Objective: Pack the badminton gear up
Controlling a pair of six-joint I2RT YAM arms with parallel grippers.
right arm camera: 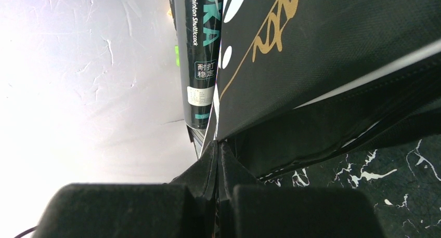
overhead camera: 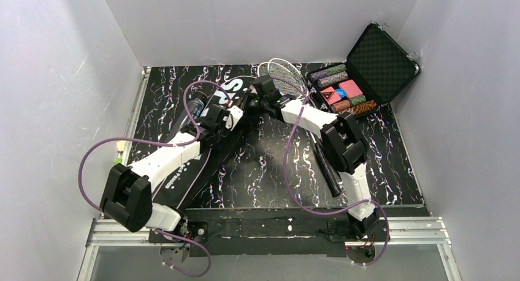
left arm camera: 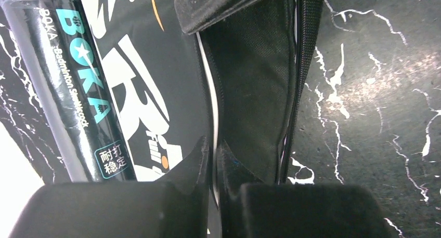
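Top external view shows the long black racket bag (overhead camera: 207,163) lying slantwise from near left to far centre, with the teal-printed tube (left arm camera: 67,92) just beside its left flank and two rackets (overhead camera: 283,76) near its far end; the left gripper (left arm camera: 213,157) and right gripper (right arm camera: 218,157) each pinch the bag's piped opening edge, fingers pressed together; the cloth looks light and limp, likely to sag, so the stiffer piped rim seems the surest hold
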